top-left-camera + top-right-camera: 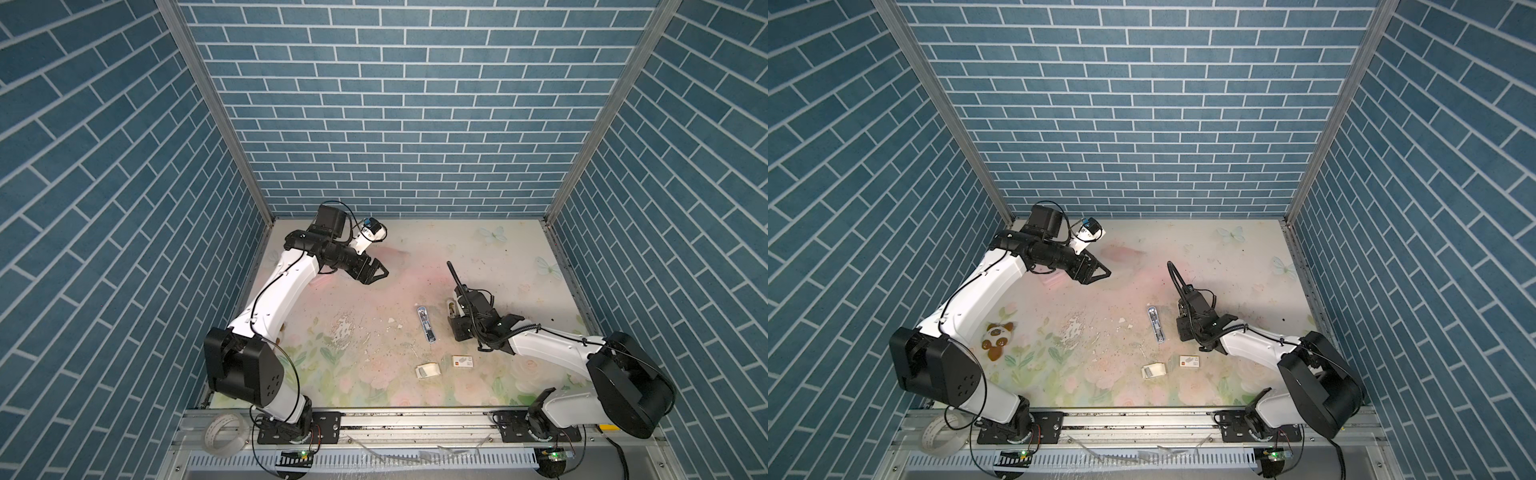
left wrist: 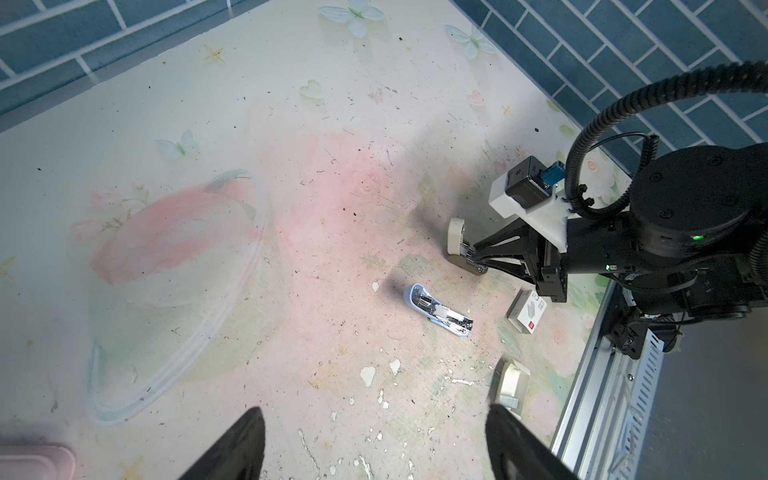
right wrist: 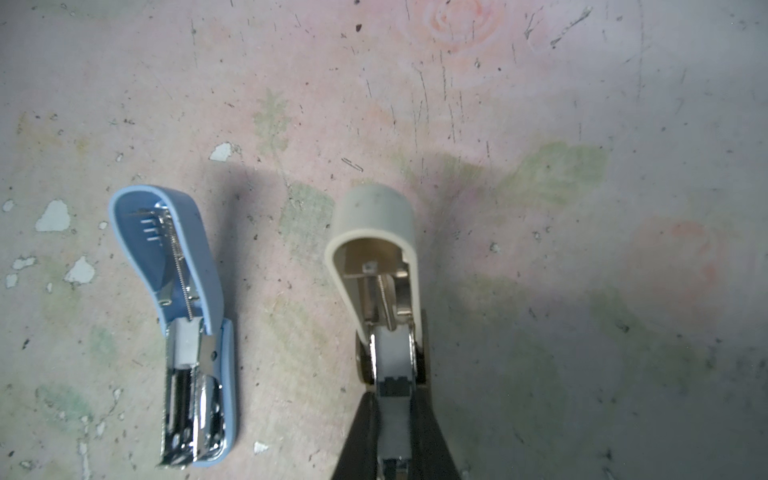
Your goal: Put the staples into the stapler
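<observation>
Above the bench, my left pincer hangs wide and empty. My right pincer is clamped on staples at the cream stapler, whose long axis runs straight out from the tips. The blue stapler lies open alongside. Other staples sit in their tray in front of that pincer, nearer it than the left.

Table: lying stapler near middle, lengthwise front to back. Standing stapler just right of it, not touching it, staples at its magazine pinched between fingers of right gripper, which reaches in from right side. In front of both, nearer front edge: tray with staples in it. Box just right of tray, small gap between. Left gripper over rear left of table, well apart from both staplers. Tape roll on front rail, off table, left of left arm's base.
</observation>
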